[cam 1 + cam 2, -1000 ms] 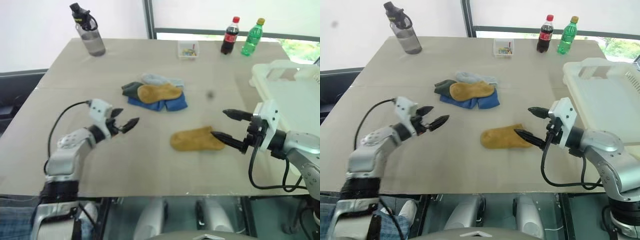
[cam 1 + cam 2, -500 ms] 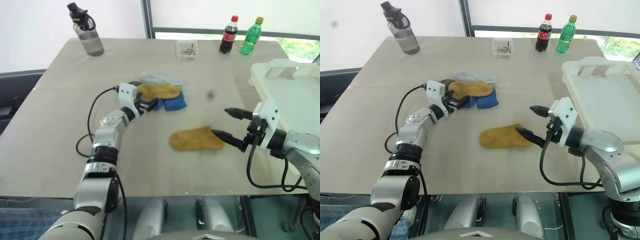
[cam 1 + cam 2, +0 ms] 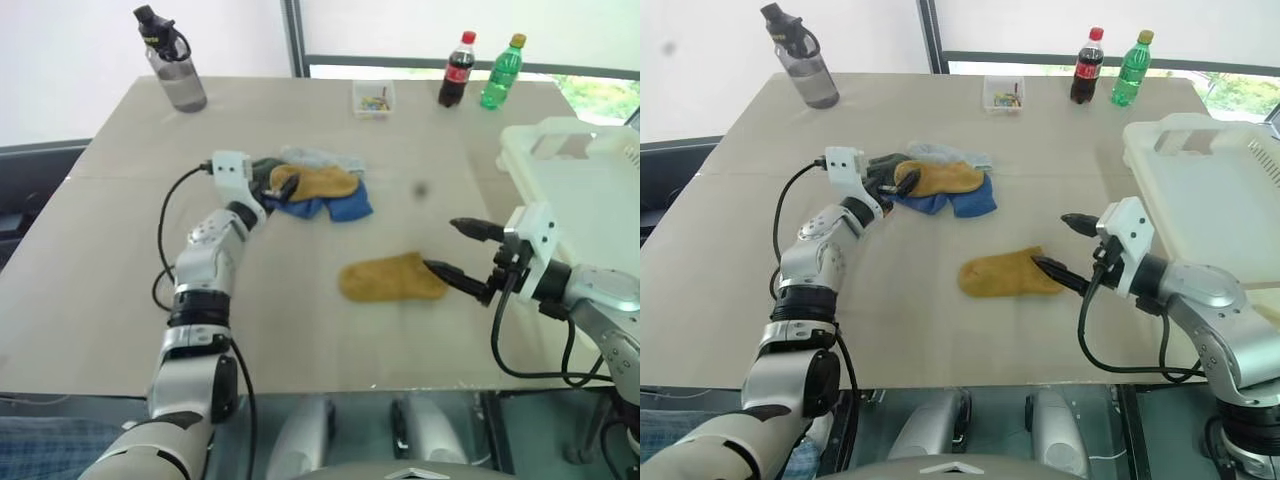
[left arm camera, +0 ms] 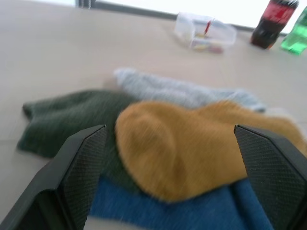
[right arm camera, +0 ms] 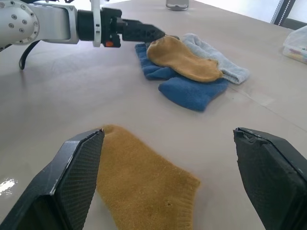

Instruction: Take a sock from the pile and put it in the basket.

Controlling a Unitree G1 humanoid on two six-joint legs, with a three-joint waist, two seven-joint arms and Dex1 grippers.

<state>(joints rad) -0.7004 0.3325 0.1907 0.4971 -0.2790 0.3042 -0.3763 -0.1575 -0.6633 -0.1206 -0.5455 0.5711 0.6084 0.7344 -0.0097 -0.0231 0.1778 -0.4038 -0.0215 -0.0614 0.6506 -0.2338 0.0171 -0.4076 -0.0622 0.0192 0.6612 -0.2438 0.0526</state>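
socks in the pile (image 3: 315,190) lie mid-desk, none yet in the basket (image 3: 580,190) at the robot's right. left claw (image 3: 898,181), spread wide, sits at the pile's edge around the top mustard sock (image 4: 201,143), nothing pinched. right claw (image 3: 462,255), also spread, hovers by 1 loose mustard sock (image 3: 392,279). grasping and transfer remain.

From head height we are looking forward and down over the table (image 3: 120,300) through paired eyes, both sharing nearly one scene. Our left wrist camera is sitting close behind the pile (image 4: 192,158), facing the far bottles. Our right wrist camera is looking across the lone mustard sock (image 5: 144,187) toward that same pile.
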